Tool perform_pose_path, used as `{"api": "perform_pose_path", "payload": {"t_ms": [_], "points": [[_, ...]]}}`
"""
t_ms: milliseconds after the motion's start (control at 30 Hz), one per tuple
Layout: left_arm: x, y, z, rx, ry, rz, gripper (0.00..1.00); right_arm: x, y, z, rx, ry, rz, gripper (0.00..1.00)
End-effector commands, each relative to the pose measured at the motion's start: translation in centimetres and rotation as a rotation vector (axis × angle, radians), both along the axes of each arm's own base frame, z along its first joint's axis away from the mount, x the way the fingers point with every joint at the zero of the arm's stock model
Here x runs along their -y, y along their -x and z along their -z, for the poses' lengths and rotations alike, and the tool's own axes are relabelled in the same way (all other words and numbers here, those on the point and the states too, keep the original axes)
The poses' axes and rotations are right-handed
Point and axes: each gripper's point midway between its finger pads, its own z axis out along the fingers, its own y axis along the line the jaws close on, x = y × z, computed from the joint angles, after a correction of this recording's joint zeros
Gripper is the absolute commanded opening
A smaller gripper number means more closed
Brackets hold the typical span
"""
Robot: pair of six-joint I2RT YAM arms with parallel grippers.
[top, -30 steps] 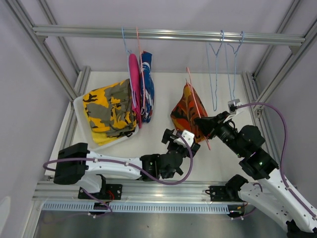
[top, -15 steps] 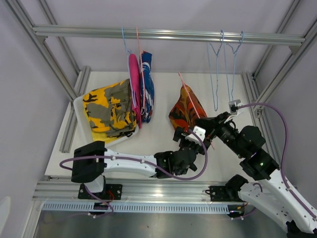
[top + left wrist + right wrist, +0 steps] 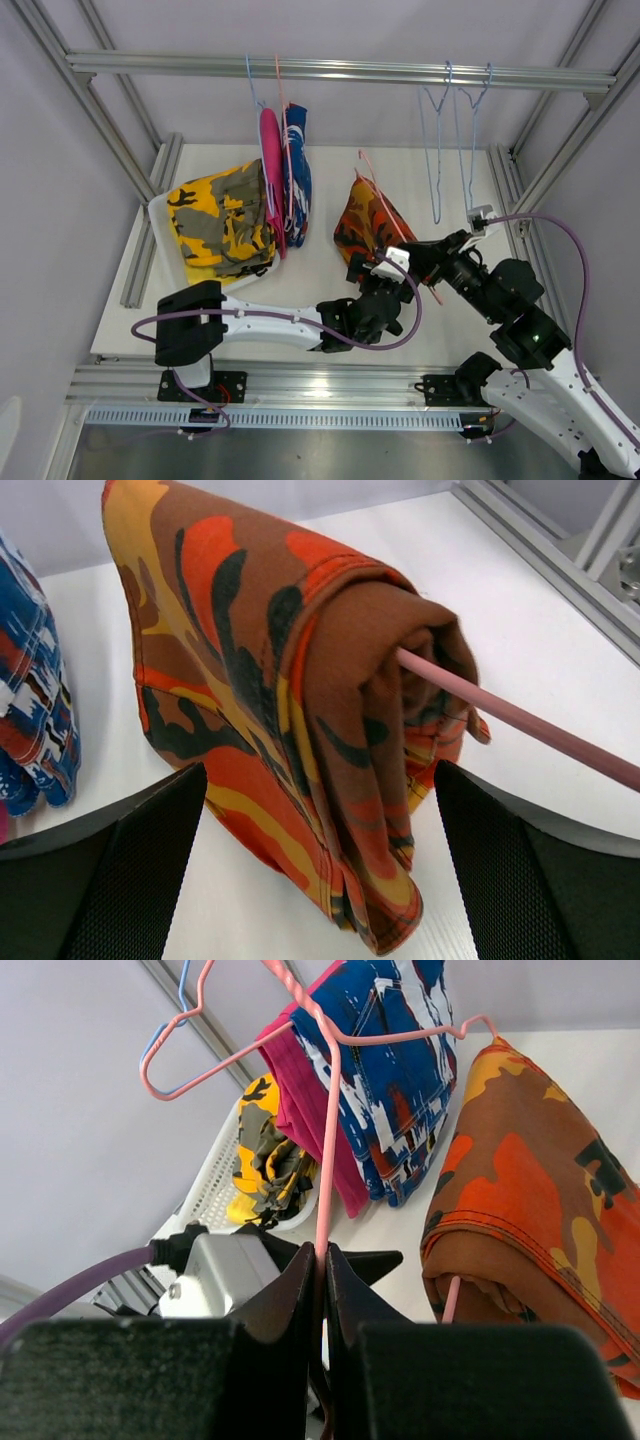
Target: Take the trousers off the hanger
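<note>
Two-handed approach tightening — right gripper [image 3: 321,1260] clenching pink hanger [image 3: 325,1140], left gripper [image 3: 320,880], jaws spread wide, advancing to straddle orange camouflage trousers [image 3: 300,710] — pull-off likely next.

The orange trousers [image 3: 300,730] are soft, matt woven cloth with stitched hems, the hanger [image 3: 520,725] smooth pink-coated wire, the worktop [image 3: 540,610] smooth matt white, and the rail [image 3: 340,70] at twelve o'clock brushed aluminium.
</note>
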Motion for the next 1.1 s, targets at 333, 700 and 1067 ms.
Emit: {"api": "perform_pose_path", "payload": {"t_ms": [333, 700, 1067], "points": [[-1.8, -2.2, -0.6, -0.007, 0.039, -0.124, 0.61, 1.6, 3.2, -6.5, 0.136, -0.169, -0.035, 0.0], [-2.8, -2.5, -2.2, -0.008, 0.051, -0.128, 0.01, 2.1, 3.4, -4.1, 0.091, -0.164, -0.018, 0.0], [-4.9, -1.5, -9.5, 0.042, 0.103, -0.049, 0.01, 2.0, 2.4, -0.4, 0.041, -0.158, 0.016, 0.0]]}}
